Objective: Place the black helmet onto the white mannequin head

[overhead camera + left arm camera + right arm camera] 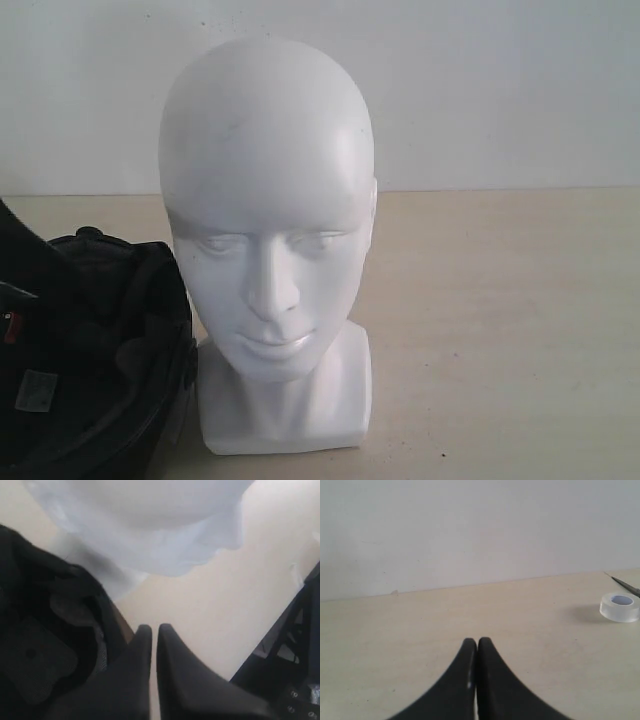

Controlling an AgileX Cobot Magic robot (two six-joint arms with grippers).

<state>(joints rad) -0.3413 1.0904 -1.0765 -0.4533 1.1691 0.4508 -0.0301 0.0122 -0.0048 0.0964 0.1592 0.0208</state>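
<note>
The white mannequin head (268, 230) stands upright on its square base in the middle of the table, facing the exterior camera. Beside it on the left lies the black helmet (90, 350), its padded lining turned up and its edge touching the base. In the left wrist view the helmet (45, 645) fills one side and the mannequin head (150, 525) looms blurred ahead. My left gripper (154, 629) is shut and empty, just off the helmet's rim. My right gripper (477, 642) is shut and empty above bare table. Only part of my left gripper shows in the exterior view.
A roll of clear tape (619, 606) lies on the beige table (500, 330), with a thin dark rod (626, 585) just behind it. A white wall (500, 90) backs the table. A dark metal frame (290, 660) shows at the edge of the left wrist view.
</note>
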